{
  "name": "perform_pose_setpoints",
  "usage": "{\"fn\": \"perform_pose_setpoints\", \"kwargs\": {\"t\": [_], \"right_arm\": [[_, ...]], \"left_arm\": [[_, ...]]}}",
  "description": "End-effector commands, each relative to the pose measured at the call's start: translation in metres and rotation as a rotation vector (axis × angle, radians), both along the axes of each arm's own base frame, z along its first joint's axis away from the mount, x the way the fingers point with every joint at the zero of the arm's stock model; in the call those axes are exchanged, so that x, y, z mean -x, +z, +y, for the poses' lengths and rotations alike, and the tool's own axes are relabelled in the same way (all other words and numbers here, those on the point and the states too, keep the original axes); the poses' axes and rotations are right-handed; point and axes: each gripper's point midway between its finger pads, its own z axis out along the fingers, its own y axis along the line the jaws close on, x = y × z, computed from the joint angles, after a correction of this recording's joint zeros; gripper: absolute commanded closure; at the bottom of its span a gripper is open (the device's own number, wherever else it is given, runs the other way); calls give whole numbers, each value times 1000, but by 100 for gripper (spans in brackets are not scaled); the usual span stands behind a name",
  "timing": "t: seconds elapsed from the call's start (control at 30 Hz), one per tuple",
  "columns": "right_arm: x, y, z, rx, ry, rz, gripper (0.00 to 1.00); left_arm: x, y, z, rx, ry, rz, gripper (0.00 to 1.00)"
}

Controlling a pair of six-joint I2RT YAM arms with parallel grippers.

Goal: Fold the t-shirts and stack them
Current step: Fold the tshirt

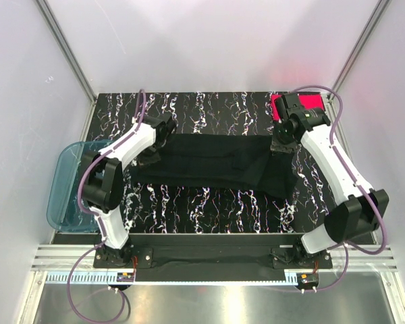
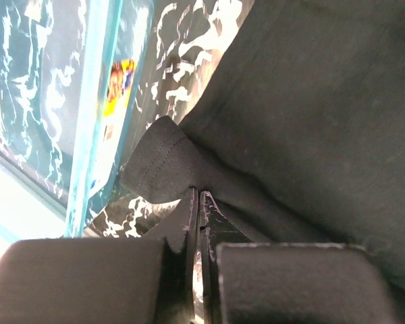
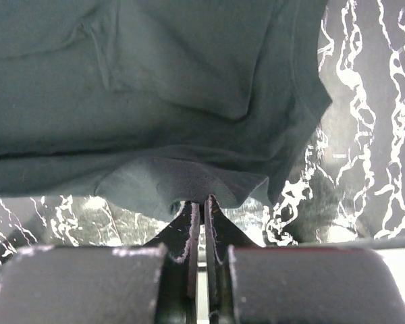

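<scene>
The black t-shirt hangs stretched across the middle of the marbled table between my two grippers. My left gripper is shut on its left edge; the left wrist view shows the jaws closed together on a fold of the black cloth. My right gripper is shut on its right edge; the right wrist view shows the jaws pinching the hem of the black cloth. The pink-red t-shirt lies folded at the far right corner, partly hidden by my right arm.
A translucent blue plastic tub stands at the table's left edge, beside my left arm; its wall also shows in the left wrist view. White walls close the table on three sides.
</scene>
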Motion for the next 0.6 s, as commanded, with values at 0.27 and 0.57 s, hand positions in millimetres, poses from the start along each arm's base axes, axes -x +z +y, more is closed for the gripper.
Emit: {"fn": "perform_pose_setpoints", "kwargs": {"t": [0.27,0.57], "right_arm": [[-52,6,1,-14,26,-38,100],[-68,5,-8,-12,9,-36,100]], "left_arm": [[-44,10,6,-22,-43,-8,100],[-62,7,-1,-17,-73,-5,100]]}}
